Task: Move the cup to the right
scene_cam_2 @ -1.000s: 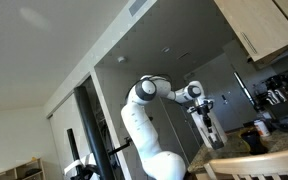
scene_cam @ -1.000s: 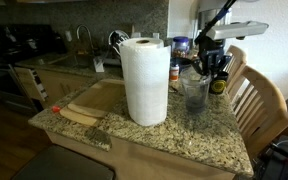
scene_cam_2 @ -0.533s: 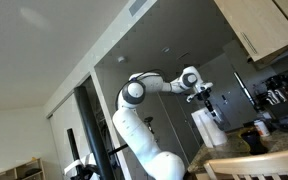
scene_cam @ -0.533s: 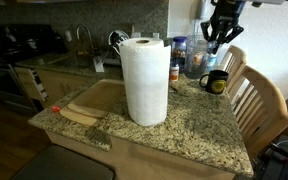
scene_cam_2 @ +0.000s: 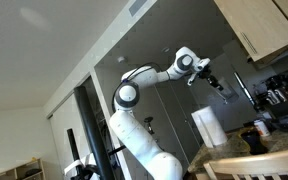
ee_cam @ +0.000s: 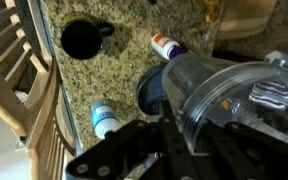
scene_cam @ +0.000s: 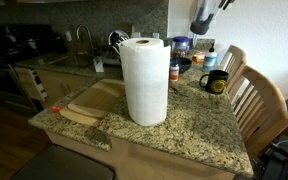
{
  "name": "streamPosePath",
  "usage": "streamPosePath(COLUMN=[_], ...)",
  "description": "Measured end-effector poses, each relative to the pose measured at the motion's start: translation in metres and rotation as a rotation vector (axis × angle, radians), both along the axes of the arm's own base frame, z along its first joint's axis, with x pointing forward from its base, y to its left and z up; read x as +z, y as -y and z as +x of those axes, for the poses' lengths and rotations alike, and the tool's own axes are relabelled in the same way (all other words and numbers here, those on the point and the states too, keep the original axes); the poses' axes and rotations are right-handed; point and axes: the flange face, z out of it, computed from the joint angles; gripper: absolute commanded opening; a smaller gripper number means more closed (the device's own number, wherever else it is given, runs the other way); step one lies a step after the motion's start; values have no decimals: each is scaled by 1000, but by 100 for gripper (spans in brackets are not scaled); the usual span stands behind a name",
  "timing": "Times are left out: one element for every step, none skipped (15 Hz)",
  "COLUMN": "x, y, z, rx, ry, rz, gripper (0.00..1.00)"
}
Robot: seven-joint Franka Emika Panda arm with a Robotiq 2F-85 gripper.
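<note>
My gripper (scene_cam: 202, 14) is shut on the cup (scene_cam: 197, 25), a see-through greyish tumbler, and holds it high above the back right of the granite counter (scene_cam: 184, 135). In the wrist view the cup (ee_cam: 234, 90) fills the right side, lying tilted between the dark fingers (ee_cam: 170, 126) of the gripper (ee_cam: 199, 125). In an exterior view the arm is raised with the gripper (scene_cam_2: 216, 85) pointing down to the right; the cup does not show clearly there.
A tall paper towel roll (scene_cam: 145, 80) stands mid-counter. A black mug (scene_cam: 214, 82) (ee_cam: 81, 38) sits at the right, near bottles (scene_cam: 181, 50) and a blue bowl (ee_cam: 152, 92). A wooden chair (scene_cam: 259, 100) borders the right edge. A wooden board (scene_cam: 79, 112) lies at the left.
The gripper was already closed on the cup on the counter beside the black mug, then lifted it up high and to the side. The arm rose in both exterior views.
</note>
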Motion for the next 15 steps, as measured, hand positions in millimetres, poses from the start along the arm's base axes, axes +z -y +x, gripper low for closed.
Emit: streamPosePath(x=[15, 27, 34, 36, 32, 23, 9, -10, -31, -54, -76, -91, -106, -115, -121], y=[11, 24, 41, 61, 83, 109, 134, 159, 181, 201, 218, 232, 242, 248, 252], z=[1, 4, 9, 16, 24, 33, 42, 50, 59, 67, 75, 82, 88, 92, 96], rx=[-45, -94, -146, -201, -256, -312, -359, -393, -417, -436, -450, -465, -479, -491, -499], ry=[32, 57, 72, 77, 68, 48, 11, -40, -94, -143, -183, -206, -235, -255, -267], rz=[-14, -32, -51, -71, -91, -109, -116, -108, -94, -74, -53, -33, -13, 5, 18], gripper=[4, 4, 4, 4, 4, 4, 4, 4, 4, 4, 4, 4, 4, 4, 4])
